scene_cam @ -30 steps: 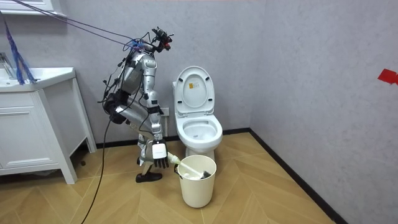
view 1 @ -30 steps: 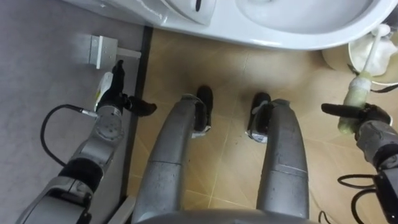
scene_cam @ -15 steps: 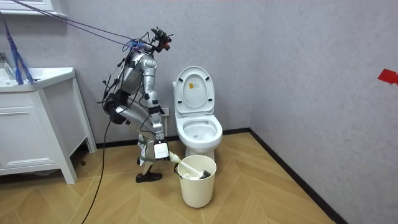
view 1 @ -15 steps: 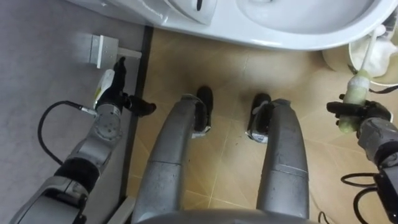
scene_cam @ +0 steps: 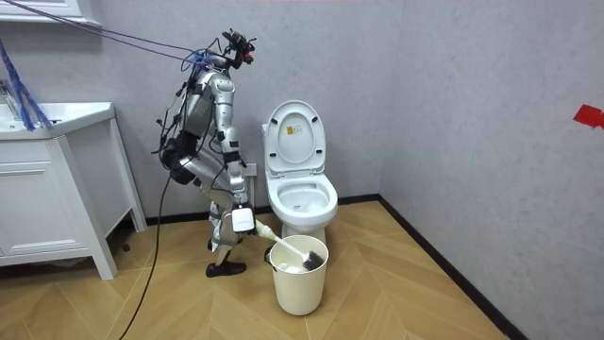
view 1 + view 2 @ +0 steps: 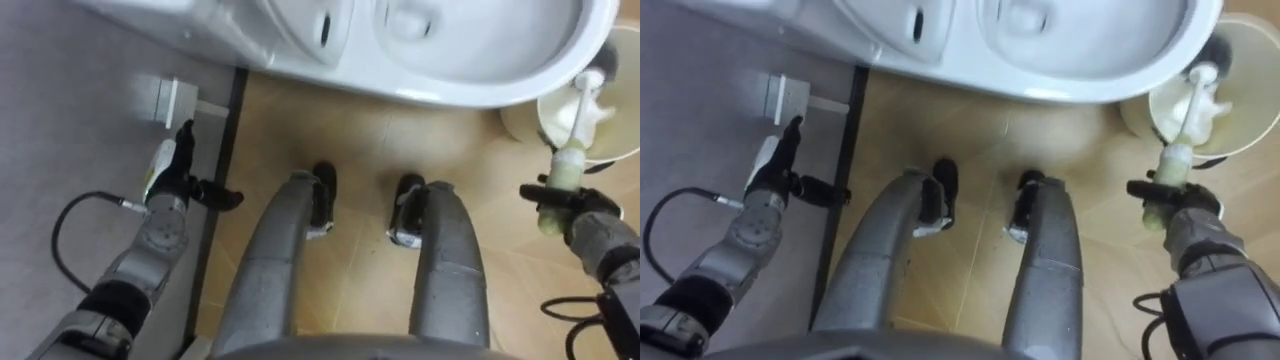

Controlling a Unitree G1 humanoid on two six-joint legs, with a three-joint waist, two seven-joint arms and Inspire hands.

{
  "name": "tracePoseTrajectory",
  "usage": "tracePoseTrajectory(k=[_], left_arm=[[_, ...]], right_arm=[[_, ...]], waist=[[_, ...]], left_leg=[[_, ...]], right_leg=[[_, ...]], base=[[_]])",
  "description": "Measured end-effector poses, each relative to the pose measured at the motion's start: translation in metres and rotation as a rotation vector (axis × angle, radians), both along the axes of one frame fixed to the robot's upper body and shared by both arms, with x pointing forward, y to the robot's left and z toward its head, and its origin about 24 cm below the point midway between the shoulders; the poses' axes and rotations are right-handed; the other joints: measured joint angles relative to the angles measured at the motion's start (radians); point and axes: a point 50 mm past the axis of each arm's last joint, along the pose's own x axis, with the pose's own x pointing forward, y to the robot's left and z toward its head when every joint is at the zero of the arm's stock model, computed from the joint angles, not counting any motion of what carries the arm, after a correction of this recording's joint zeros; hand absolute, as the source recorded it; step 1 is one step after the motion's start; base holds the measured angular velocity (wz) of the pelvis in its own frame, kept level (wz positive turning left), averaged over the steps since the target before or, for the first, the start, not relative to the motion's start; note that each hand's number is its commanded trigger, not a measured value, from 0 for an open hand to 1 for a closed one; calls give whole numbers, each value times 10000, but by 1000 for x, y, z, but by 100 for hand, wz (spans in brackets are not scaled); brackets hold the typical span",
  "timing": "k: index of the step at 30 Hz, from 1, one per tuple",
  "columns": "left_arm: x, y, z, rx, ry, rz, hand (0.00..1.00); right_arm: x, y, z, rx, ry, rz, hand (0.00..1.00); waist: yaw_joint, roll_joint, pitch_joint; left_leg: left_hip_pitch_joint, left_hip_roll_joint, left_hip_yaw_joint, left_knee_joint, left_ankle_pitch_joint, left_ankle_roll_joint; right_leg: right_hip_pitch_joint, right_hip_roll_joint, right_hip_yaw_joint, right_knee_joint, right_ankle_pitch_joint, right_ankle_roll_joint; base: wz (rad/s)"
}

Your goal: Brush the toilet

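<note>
The right hand [image 6: 583, 212] is closed around the pale handle of the toilet brush [image 6: 562, 168], whose head sits in the white bin [image 5: 300, 283] just beside the toilet bowl [image 6: 470, 85]. The step in hand is taking the brush out — I judge it not yet clear of the bin. Next, it must rise over the rim and swing into the bowl. The left hand [image 6: 178, 160] hangs by the wall, fingers straight.

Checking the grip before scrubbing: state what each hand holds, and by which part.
The right hand is curled round the toilet brush at its pale handle grip, head down in the bin. The left hand is open, holding nothing.
</note>
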Motion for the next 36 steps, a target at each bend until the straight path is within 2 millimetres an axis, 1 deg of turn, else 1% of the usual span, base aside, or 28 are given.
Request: tracePoseTrajectory(k=[2,3,4,5,7,8,9,10,11,12,13,14,15,16,17,18,19,20,22,24,25,26,28,30,32,34,36], left_arm=[[-4,0,-3,-66,172,-44,0],[-6,0,-4,-93,248,-72,0],[-8,1,-5,-99,314,-51,0],[-10,1,-6,-101,352,-26,0],[-15,3,-9,-215,408,187,0],[-16,3,-10,-241,434,224,0],[-19,3,-13,-339,492,376,0],[-23,4,-16,-357,579,513,0],[-26,5,-17,-353,637,601,0],[-33,9,-19,-310,705,818,0],[-41,13,-22,-203,795,1048,0],[-44,15,-23,-151,827,1184,0],[-49,19,-24,-115,875,1460,0],[-55,23,-25,-87,882,1806,0],[-58,25,-25,-49,875,1978,0],[-63,29,-23,66,731,2202,0],[-73,33,-23,244,715,2422,0],[-77,34,-22,299,680,2525,0],[-89,37,-20,633,555,2825,0],[-97,37,-16,807,345,2934,0],[-99,36,-13,886,179,2965,0],[-99,36,-12,921,94,3010,0],[-99,36,-5,1210,-342,3174,0],[-98,36,4,1565,-812,3032,0],[-97,34,8,1660,-1144,3024,0],[-91,31,19,1690,-1838,3003,0],[-85,31,29,1709,-2443,2956,0]], right_arm=[[-5,2,-4,290,2,-247,100],[-9,5,-8,538,-9,-492,100],[-13,9,-13,849,-17,-743,100],[-15,12,-15,1031,-33,-864,100],[-22,23,-24,1876,-257,-1505,100],[-24,25,-26,2038,-281,-1677,100],[-30,27,-30,2371,-350,-2101,100],[-35,29,-33,2570,-349,-2376,100],[-39,30,-35,2651,-325,-2482,100],[-46,31,-38,2863,-317,-2770,100],[-55,31,-42,3018,-273,-3135,100],[-60,31,-44,3084,-232,-3346,100],[-69,31,-47,3203,-192,-3772,100],[-80,31,-50,3391,-196,-4341,100],[-84,31,-51,3466,-194,-4558,100],[-92,32,-54,3595,-161,-4928,100],[-101,33,-57,3714,-151,-5227,100],[-105,33,-58,3757,-139,-5376,100],[-122,38,-63,3869,-26,-5858,100],[-136,43,-67,3990,135,-6160,100],[-146,44,-69,4004,276,-6322,100],[-150,44,-70,3978,371,-6387,100],[-164,46,-72,3974,563,-6649,100],[-170,48,-73,3976,740,-6635,100],[-174,48,-73,3885,845,-6521,100],[-177,47,-73,3863,846,-6474,100],[-177,46,-72,3812,836,-6415,100]], waist=[[-46,3,-5],[-94,-35,-3],[-135,-128,-10],[-157,-167,-14],[-299,-224,-24],[-296,-232,-25],[-283,-240,-42],[-280,-242,-44],[-288,-257,-53],[-294,-287,-78],[-311,-317,-134],[-313,-330,-195],[-320,-343,-266],[-323,-376,-288],[-322,-393,-299],[-373,-428,-335],[-450,-486,-372],[-483,-519,-391],[-524,-657,-477],[-532,-761,-516],[-528,-838,-523],[-496,-867,-517],[-481,-994,-481],[-478,-1121,-465],[-415,-1160,-477],[-438,-1159,-467],[-364,-1149,-463]], left_leg=[[384,-14,-100,-297,36,-13],[675,-24,-140,-543,89,-7],[1023,-18,-141,-787,120,-13],[1207,-20,-140,-890,119,-14],[1904,-18,-140,-1313,128,-21],[2083,-14,-142,-1427,132,-22],[2491,-9,-140,-1657,135,-21],[2915,-2,-145,-1893,137,-18],[3135,-5,-146,-2027,141,-14],[3583,-2,-147,-2291,142,-14],[4034,-16,-195,-2582,158,-20],[4210,-24,-226,-2729,176,-24],[4579,-34,-324,-2967,193,-31],[5015,-32,-402,-3197,204,-41],[5229,-33,-405,-3307,206,-44],[5673,-13,-459,-3535,215,-59],[6142,-22,-507,-3789,227,-70],[6359,-29,-532,-3920,239,-76],[7233,1,-573,-4334,252,-91],[7751,2,-676,-4566,254,-97],[8079,-2,-710,-4721,261,-109],[8238,-5,-717,-4819,266,-118],[8738,-14,-812,-5062,274,-135],[9059,8,-835,-5252,293,-170],[9374,17,-832,-5477,306,-198],[9630,27,-841,-5606,307,-213],[9891,25,-826,-5715,318,-228]], right_leg=[[468,16,-124,-361,37,22],[792,16,-199,-613,76,36],[1124,18,-204,-821,88,52],[1299,18,-220,-919,89,54],[2065,30,-389,-1403,115,83],[2250,47,-392,-1536,131,99],[2668,85,-391,-1806,165,134],[3110,130,-390,-2082,197,177],[3334,141,-393,-2225,206,193],[3811,167,-420,-2519,222,216],[4271,180,-488,-2836,249,242],[4477,178,-538,-2995,263,256],[4914,193,-657,-3305,290,278],[5428,260,-699,-3641,323,317],[5674,310,-699,-3817,353,338],[6228,362,-812,-4180,419,345],[6763,370,-948,-4528,456,365],[7010,382,-981,-4697,472,385],[7983,494,-1045,-5353,589,422],[8644,550,-1218,-5817,658,425],[9023,567,-1298,-6058,690,430],[9173,572,-1324,-6159,702,435],[9810,627,-1442,-6572,764,445],[10152,691,-1485,-6870,838,428],[10434,725,-1480,-7079,897,434],[10651,749,-1471,-7141,934,433],[10846,751,-1456,-7167,940,432]], base=[[5],[12],[10],[4],[0],[0],[0],[0],[0],[3],[5],[15],[20],[18],[13],[15],[18],[18],[7],[14],[16],[13],[12],[4],[-2],[0],[-6]])
